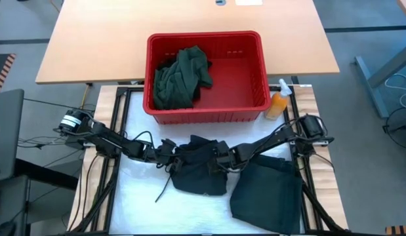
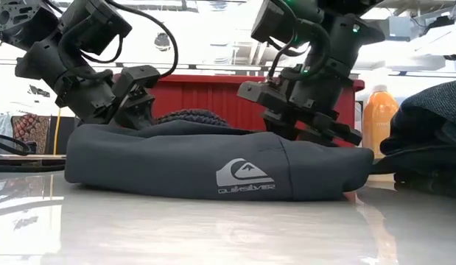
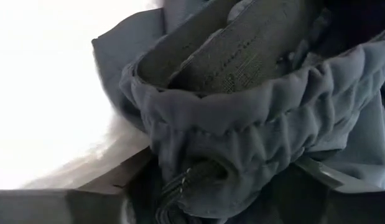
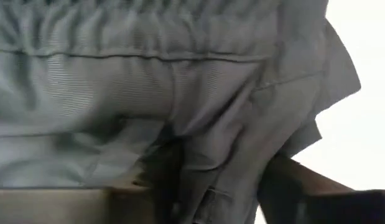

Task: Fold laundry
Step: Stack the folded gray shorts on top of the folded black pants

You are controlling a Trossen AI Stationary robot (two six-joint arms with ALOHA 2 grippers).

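A pair of dark shorts (image 1: 201, 172) lies bunched on the white-covered table, its logo side facing the low camera (image 2: 242, 177). My left gripper (image 1: 170, 154) is at the shorts' left end. Its open fingers stand on either side of the gathered elastic waistband (image 3: 242, 118). My right gripper (image 1: 221, 157) comes down on the shorts' right part and is shut on a fold of cloth (image 4: 204, 155). A green garment (image 1: 182, 77) lies in the red basket (image 1: 209, 113). My left gripper has its open fingers (image 3: 99, 193) astride the bunched waistband with its drawstring (image 3: 192, 177), slanting down from the table's left. The cloth lies against both fingers, and the shorts rest on the table. My right gripper pinches a raised fold of the shorts just below the waistband seam (image 4: 198, 168). It comes slanting down from the table's right. Several layers seem gathered between the fingers, and the shorts rest on the table.
A folded dark garment (image 1: 265, 193) lies on the table's right near side, close to my right arm. An orange spray bottle (image 1: 278, 103) stands beside the basket's right corner. A loose drawstring (image 1: 164, 187) trails toward the near edge. Bare white table shows at the near left.
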